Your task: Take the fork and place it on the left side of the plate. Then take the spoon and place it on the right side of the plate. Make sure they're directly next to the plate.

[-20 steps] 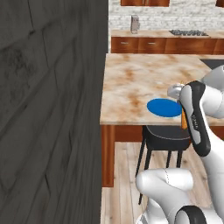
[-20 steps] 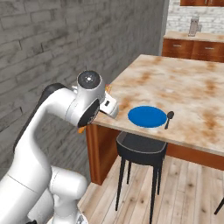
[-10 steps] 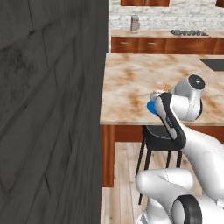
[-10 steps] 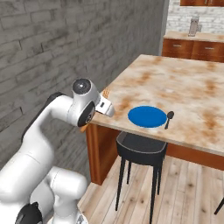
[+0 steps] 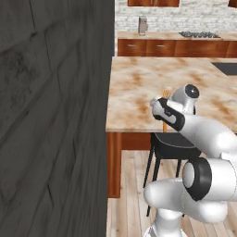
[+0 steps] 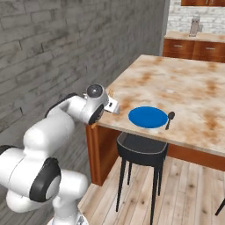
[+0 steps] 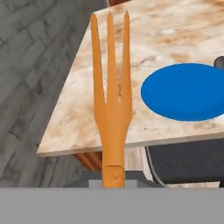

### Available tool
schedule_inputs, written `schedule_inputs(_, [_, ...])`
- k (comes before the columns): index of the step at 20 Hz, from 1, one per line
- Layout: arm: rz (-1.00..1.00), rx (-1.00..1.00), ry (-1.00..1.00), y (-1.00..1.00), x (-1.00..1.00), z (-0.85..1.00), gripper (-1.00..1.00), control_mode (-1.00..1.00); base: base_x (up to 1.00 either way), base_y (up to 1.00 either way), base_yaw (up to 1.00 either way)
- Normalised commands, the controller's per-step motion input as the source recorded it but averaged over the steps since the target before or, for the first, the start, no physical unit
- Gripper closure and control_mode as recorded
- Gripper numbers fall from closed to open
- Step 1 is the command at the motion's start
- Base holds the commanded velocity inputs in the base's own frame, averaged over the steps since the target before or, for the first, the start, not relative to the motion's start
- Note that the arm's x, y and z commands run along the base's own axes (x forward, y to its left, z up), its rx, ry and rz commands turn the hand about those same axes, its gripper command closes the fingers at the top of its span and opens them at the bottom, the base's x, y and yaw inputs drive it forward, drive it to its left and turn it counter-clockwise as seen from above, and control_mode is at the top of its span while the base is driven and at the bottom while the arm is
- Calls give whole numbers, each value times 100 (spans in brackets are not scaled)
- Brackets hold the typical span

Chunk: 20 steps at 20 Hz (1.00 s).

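arm lower, fork [image 7: 112, 113] upright, near counter edge

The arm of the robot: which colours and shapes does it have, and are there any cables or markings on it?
The arm has smooth, rounded white shells with dark grey rings at the joints and round dark caps on the joint ends. The wrist part ahead of the gripper is dark. No loose cables or markings can be seen on it.
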Motion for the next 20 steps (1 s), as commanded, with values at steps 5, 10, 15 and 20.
schedule_inputs(5, [17,0,7,-21,64,-23,100,-100,0,0,0])
schedule_inputs(10, [7,-7,17,0,58,-22,100,-100,0,0,0])
schedule_inputs(15, [4,-6,13,0,79,-25,100,-100,0,0,0])
schedule_inputs(20, [10,-7,4,0,77,-39,100,-100,0,0,0])
